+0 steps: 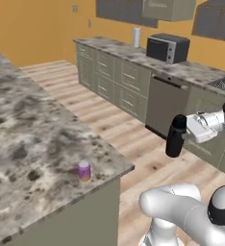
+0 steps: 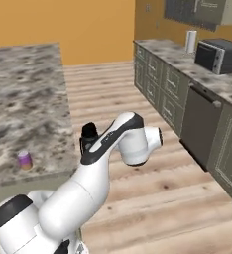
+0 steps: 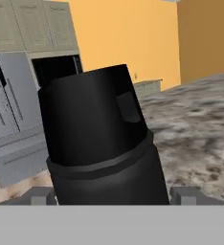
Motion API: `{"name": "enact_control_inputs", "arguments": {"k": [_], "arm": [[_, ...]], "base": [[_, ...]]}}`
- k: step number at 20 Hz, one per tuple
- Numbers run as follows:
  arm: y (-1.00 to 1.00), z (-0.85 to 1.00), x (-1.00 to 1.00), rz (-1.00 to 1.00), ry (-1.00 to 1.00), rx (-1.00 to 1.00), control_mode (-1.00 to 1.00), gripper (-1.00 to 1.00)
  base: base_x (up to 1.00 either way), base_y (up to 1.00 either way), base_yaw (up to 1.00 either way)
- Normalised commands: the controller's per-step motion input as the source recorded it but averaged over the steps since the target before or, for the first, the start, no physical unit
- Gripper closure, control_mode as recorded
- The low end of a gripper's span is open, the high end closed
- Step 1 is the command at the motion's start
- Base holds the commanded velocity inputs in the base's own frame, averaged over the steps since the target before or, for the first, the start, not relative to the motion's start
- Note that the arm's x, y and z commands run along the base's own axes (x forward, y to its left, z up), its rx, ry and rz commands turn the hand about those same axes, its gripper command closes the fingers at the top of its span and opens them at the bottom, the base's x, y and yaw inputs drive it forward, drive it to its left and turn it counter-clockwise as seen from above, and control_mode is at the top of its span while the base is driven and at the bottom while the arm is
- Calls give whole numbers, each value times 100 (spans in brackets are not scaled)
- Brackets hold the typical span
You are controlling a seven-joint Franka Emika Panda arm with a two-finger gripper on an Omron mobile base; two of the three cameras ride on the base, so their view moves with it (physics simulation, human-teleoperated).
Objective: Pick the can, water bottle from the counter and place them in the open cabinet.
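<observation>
Near the front corner of the counter (image 1: 32,144), the can (image 1: 84,171) stands upright, untouched. Off the counter, over the wooden floor (image 1: 133,139), the gripper (image 1: 181,136) carries the water bottle (image 1: 175,137), jaws clamped on its black body. Neither item is in the cabinet yet. Remaining, as judged: carry the water bottle to the open cabinet, release it, return for the can, and place it likewise
</observation>
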Motion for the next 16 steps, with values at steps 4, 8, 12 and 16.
{"name": "enact_control_inputs", "arguments": {"k": [4,8,12,16], "arm": [[0,0,0,0,0,0,100,100],[0,0,0,0,0,0,100,100],[0,0,0,0,0,0,100,100],[0,0,0,0,0,0,100,100]], "base": [[-6,-37,-45],[-3,-43,-45],[0,-38,-45],[0,-37,-45]]}}
